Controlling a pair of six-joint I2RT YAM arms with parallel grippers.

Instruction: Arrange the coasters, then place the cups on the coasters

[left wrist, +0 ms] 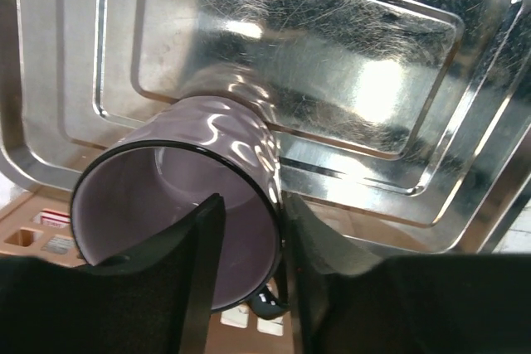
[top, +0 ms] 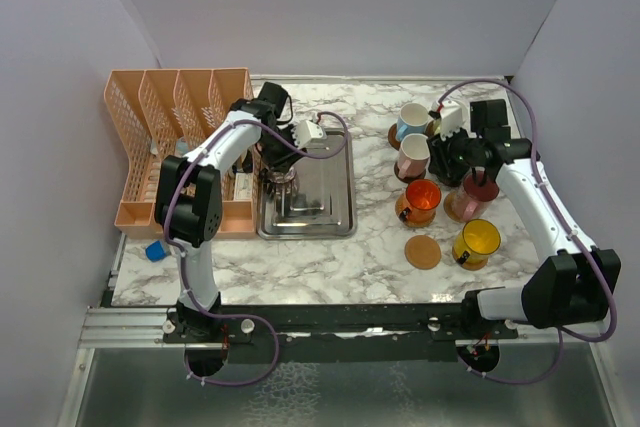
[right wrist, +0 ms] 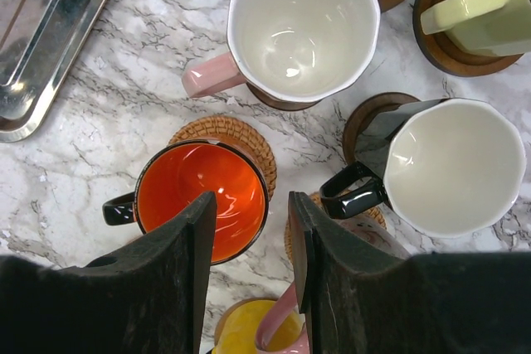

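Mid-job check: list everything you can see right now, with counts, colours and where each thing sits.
cups: eight; purple cup on the steel tray; clustered right: light blue cup, cream cup, pink-white cup, black cup, orange cup, maroon cup, yellow cup.
coasters: brown; one bare coaster near the front, the rest under the right-hand cups.
steel tray: one, silver, centre-left.
file rack: one, peach, far left.
blue object: one, small, front left edge; unidentifiable.
table: one, white marble.
left gripper: black, jaws astride the purple cup's wall.
right gripper: black, above the right-hand cups; grip unclear.
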